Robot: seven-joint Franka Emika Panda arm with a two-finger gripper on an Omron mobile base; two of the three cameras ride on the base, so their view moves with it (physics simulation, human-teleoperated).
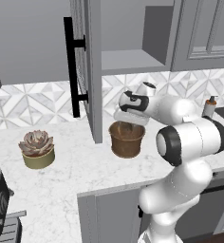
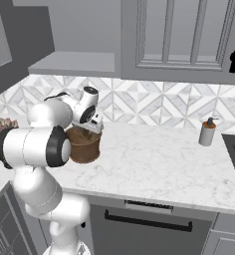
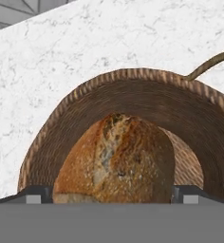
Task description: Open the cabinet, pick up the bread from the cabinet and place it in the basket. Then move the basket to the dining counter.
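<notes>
While my claw (image 3: 112,194) hangs directly above the basket (image 1: 126,139), its two fingers (image 3: 35,195) stand spread wide, one on each side of the bread (image 3: 115,161), and I cannot tell from the hand view whether they touch the crust or stand just clear of it. From that view the bread, golden-brown with a cracked, floury top, sits inside the basket's woven rim, with the thin wire handle (image 3: 213,62) curving away at the upper right. Seen from the two base cameras, my wrist is bent down over the basket's mouth, and the basket stands on the marble counter (image 1: 71,173) backed by patterned tiles (image 2: 154,104). Beside it on the left base view the cabinet (image 1: 128,33) has its door (image 1: 88,71) swung out toward me, the long black bar handle (image 1: 71,66) on its outer face, and the shelf behind it lies bare. Farther left on the same counter sits a succulent in an olive pot (image 1: 37,149), well apart from the basket. On the right base view a soap dispenser (image 2: 207,132) stands near the tiles, far from my hand.
</notes>
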